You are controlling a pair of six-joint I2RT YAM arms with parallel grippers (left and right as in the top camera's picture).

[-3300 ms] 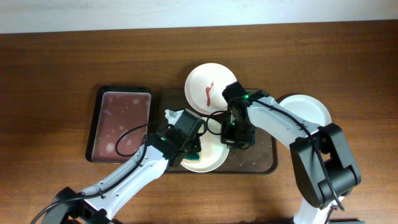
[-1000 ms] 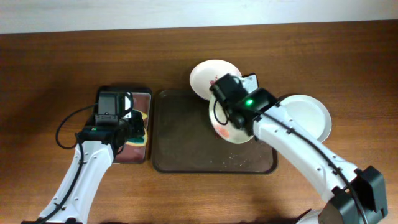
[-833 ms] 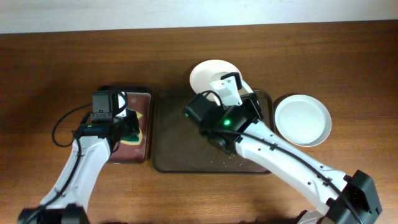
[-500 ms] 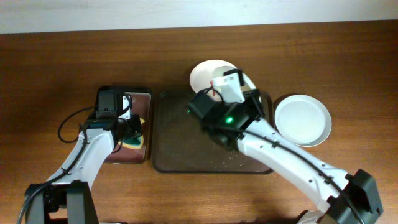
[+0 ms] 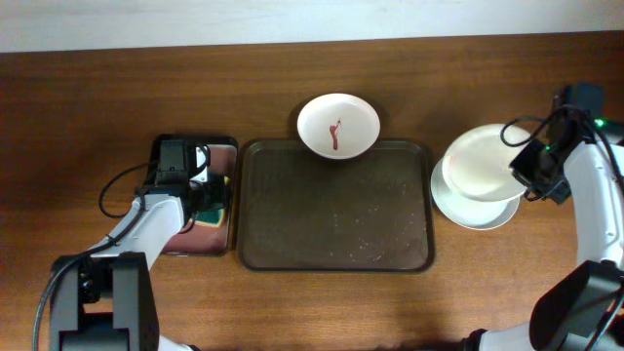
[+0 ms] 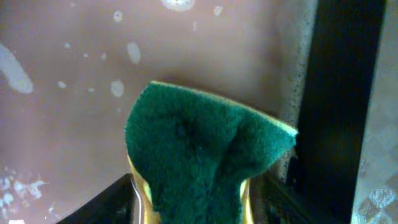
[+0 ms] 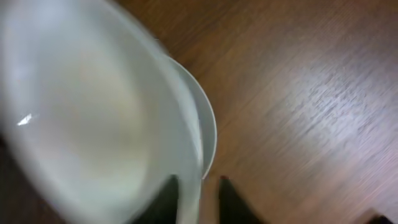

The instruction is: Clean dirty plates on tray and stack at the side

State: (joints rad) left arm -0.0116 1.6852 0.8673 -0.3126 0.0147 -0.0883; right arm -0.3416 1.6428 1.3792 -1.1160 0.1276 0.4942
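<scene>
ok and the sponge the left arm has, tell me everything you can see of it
The sponge has a dark green fibrous scouring face over a yellow foam body that shows only at the edges. The left claw pinches it from both sides, so the green face buckles with a crease down the middle. It is inside the small tray, over the wet pinkish base, close to the black rim.

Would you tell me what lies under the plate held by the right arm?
A second white plate on the table; only its rim and part of its inner face show below the held plate, the rest is covered.
</scene>
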